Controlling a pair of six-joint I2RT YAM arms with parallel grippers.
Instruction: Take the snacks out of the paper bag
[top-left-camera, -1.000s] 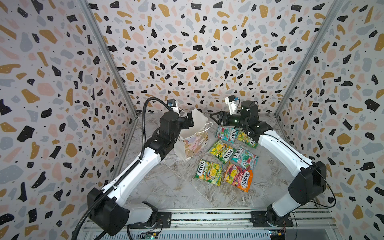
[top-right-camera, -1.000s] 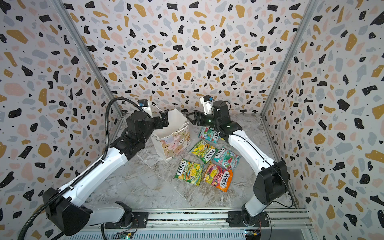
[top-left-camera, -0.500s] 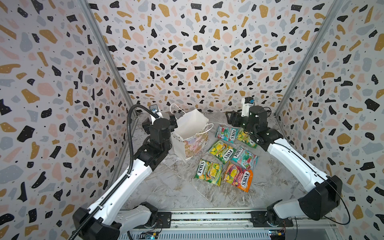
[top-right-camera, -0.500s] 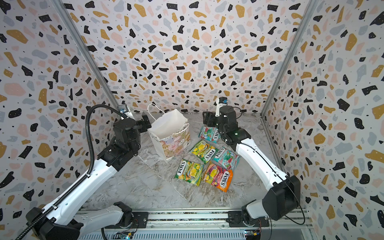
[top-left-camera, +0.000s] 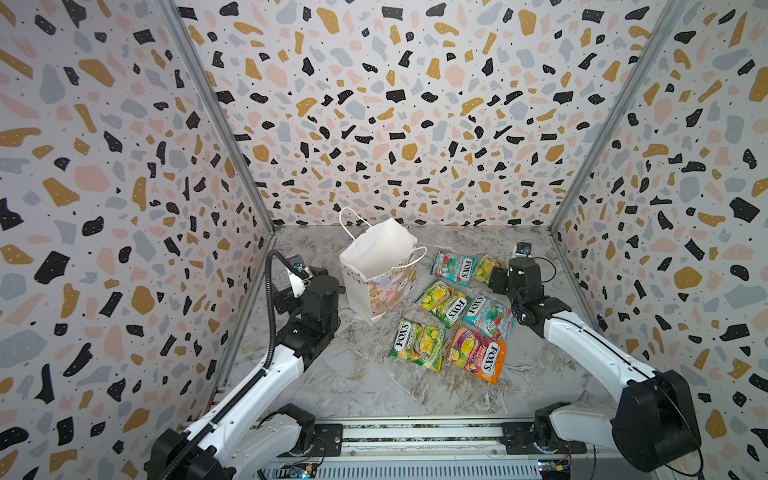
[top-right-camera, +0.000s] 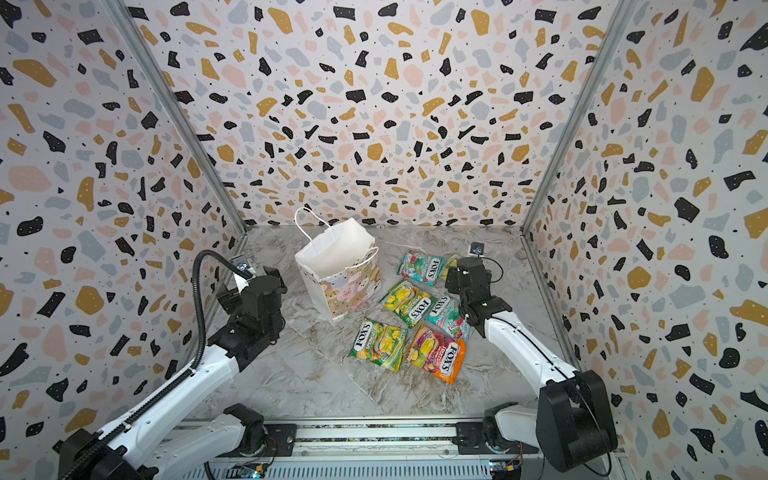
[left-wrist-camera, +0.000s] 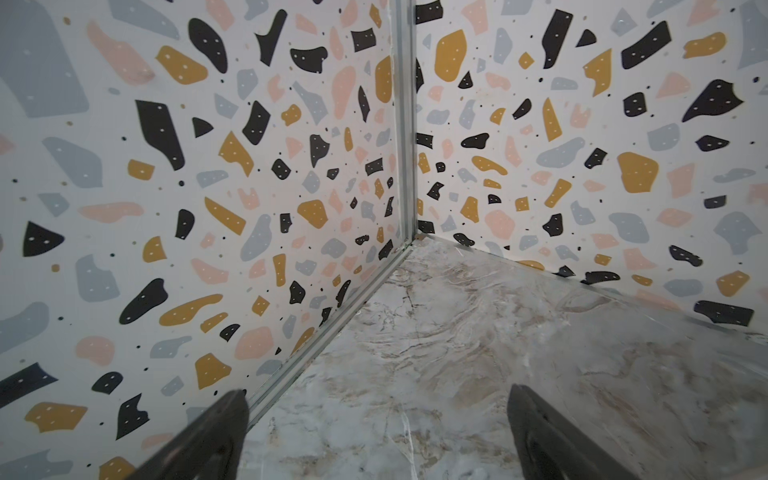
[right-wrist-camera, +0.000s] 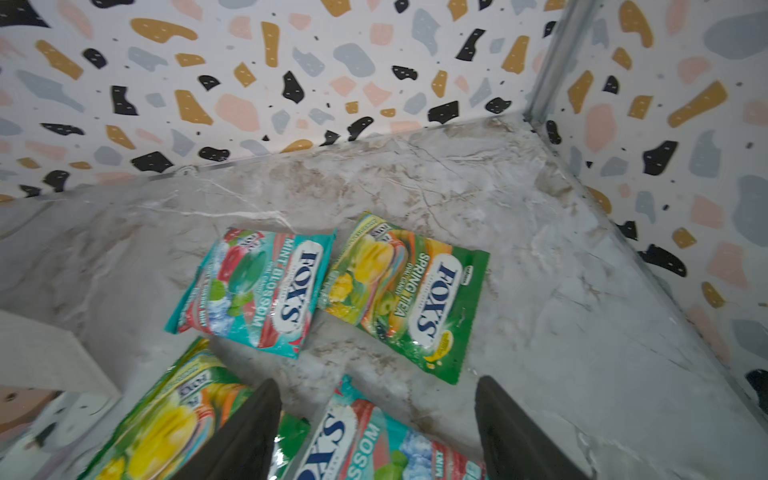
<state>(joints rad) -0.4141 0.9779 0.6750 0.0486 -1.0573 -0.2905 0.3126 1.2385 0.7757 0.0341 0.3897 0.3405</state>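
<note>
desk (top-left-camera: 332, 386): marble-look, carries everything.
paper bag (top-left-camera: 380, 253) (top-right-camera: 336, 253): stands upright at the back of the desk, mouth open, white inside showing in both top views.
snacks (top-right-camera: 409, 305): all six lie flat on the desk, outside the bag, on its right.
- Just right of the bag: teal-red packet (top-left-camera: 453, 266) and green-yellow packet (top-left-camera: 442, 301).
- Farther right: second green-yellow packet (right-wrist-camera: 407, 295), partly hidden by the arm in both top views, and second teal-red packet (top-left-camera: 488, 318).
- Front-right of the bag: third green-yellow packet (top-left-camera: 419, 345) beside the orange packet (top-left-camera: 478, 353).

right end effector (right-wrist-camera: 376, 382): right of the bag, above the farther packets, jaws apart, gripping nothing.
left end effector (left-wrist-camera: 376, 395): left of the bag, clear of it, released wide, facing the wall corner (left-wrist-camera: 409, 232).
</note>
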